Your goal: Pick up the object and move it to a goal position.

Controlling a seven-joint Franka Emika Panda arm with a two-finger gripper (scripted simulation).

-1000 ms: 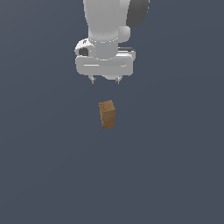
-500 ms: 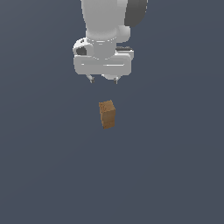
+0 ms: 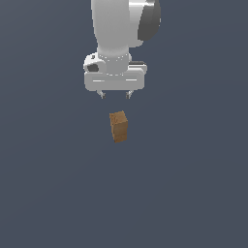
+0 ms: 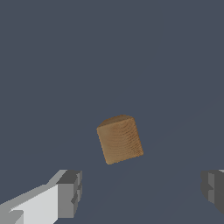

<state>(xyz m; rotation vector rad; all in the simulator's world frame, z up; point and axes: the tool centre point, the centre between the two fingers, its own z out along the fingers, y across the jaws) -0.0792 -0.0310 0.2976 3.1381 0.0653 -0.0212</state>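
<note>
The object is a tan-brown wood-grained block (image 3: 118, 126) standing on the dark grey surface near the middle of the exterior view. It also shows in the wrist view (image 4: 119, 139), beyond the two fingers and apart from them. My white gripper (image 3: 115, 95) hangs above the block, slightly toward the exterior view's left, with a clear gap between the fingertips and the block's top. The jaws are wide open and empty; the grey finger pads (image 4: 70, 194) stand far apart in the wrist view.
The flat dark grey surface (image 3: 193, 184) spreads all around the block. No other objects show in either view.
The gripper has shifted slightly down the exterior view, closer to the block, and turned a little. The block has not moved.
</note>
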